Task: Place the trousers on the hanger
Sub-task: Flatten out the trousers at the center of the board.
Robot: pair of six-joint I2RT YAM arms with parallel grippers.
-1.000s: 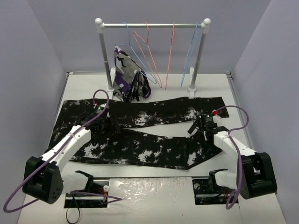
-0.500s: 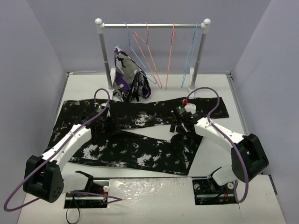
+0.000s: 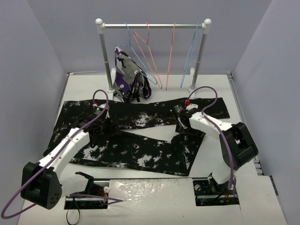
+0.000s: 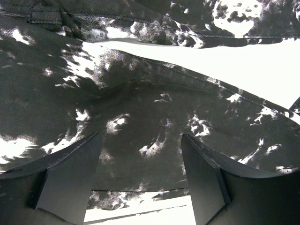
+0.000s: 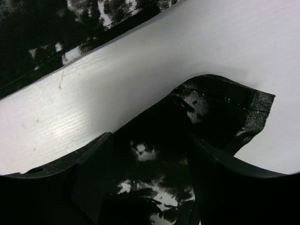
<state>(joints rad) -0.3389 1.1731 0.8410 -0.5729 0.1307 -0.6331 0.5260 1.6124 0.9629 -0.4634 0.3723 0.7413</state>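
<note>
The right gripper (image 5: 147,187) hangs low over the table with its jaws standing wide apart, clamped on nothing. Black splotched cloth lies in the gap between its fingers (image 5: 89,178), and just beyond them a leg hem (image 5: 220,105) curls up off the white table (image 3: 89,89). The left gripper (image 4: 138,183) is likewise spread wide, poised over a flat run of the same cloth crossed by a shallow ridge, pinching none of it.

Both sit directly above the trousers (image 3: 140,152), which lie spread across the middle of the table with their long axis running left to right. The waist is toward the left side and both legs reach right. The far leg is stretched out fully, while the near leg ends shorter, right under the right gripper. The left gripper is over the upper part, near where the legs split.

The light-blue hanger (image 3: 191,51) is near neither gripper. It hangs bare on the rack (image 3: 152,26) at the far edge, close to the right post, beyond the trousers from both arms. Two pink-red hangers (image 3: 172,51) hang to its left, and a purple, white and black garment (image 3: 126,77) droops by the left post. By my reading the right arm is the nearer one to that hanger, so the fetch would fall to it, reaching away from the bases across the far leg
</note>
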